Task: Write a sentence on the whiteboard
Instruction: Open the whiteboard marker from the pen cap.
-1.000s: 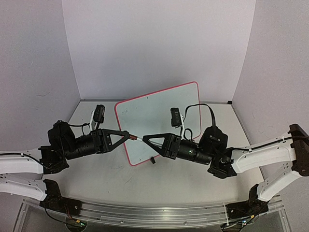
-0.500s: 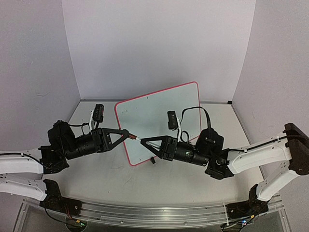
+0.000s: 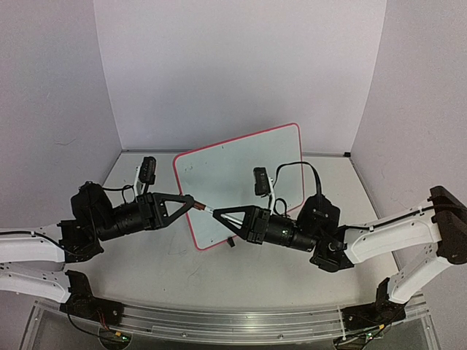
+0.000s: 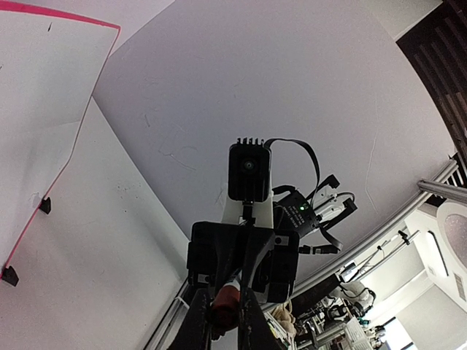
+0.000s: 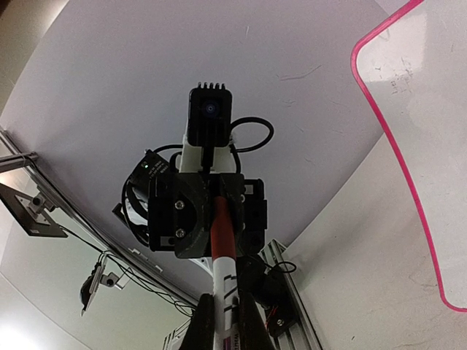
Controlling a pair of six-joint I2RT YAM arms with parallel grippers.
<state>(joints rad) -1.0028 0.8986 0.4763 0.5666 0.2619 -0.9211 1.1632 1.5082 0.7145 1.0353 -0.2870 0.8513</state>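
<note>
The whiteboard (image 3: 241,171), white with a thin red frame, stands tilted at the table's middle; it also shows in the left wrist view (image 4: 33,109) and the right wrist view (image 5: 430,124). The sentence is out of view; the board's face carries only faint smudges. In front of its lower left corner a marker (image 3: 207,210) spans both grippers. My left gripper (image 3: 193,205) is shut on its red cap (image 4: 225,312). My right gripper (image 3: 218,214) is shut on the white barrel (image 5: 224,281). The two grippers face each other tip to tip.
Purple-white walls close the table on three sides. An aluminium rail (image 3: 233,321) with the arm bases runs along the near edge. The board's small black feet (image 4: 45,205) rest on the tabletop.
My right gripper has slid left toward the left gripper and closed its jaws on the marker's barrel. The left arm and the whiteboard have stayed put.
</note>
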